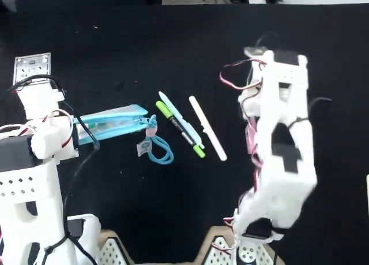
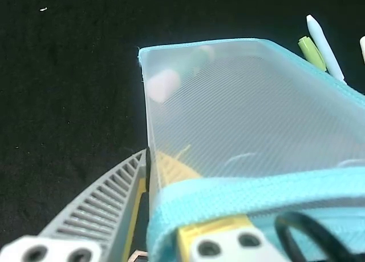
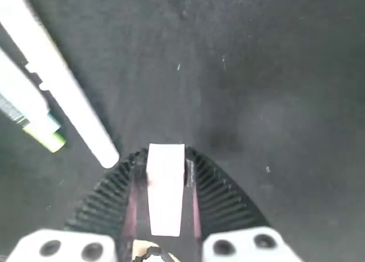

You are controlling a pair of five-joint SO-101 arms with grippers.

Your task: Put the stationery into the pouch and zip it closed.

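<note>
The light-blue translucent pouch (image 1: 112, 122) lies on the black table, its zipper pull and blue strap (image 1: 157, 148) at its right end. My left gripper (image 1: 81, 131) is shut on the pouch's left end, and the pouch wall (image 2: 239, 113) rises between its jaws (image 2: 154, 216). To the right of the pouch lie a light-blue pen (image 1: 180, 118), a green-and-black marker (image 1: 180, 130) and a white pen (image 1: 207, 128). My right gripper (image 3: 165, 176) is shut on a small white eraser-like block (image 3: 165, 193). It hangs above the table beside the white pen's near end (image 3: 85, 125).
A metal plate (image 1: 31, 66) sits at the far left on the left arm's wrist. The right arm's white body (image 1: 282, 138) stands over the table's right side. Black cloth (image 1: 173, 45) covers the table behind the pens.
</note>
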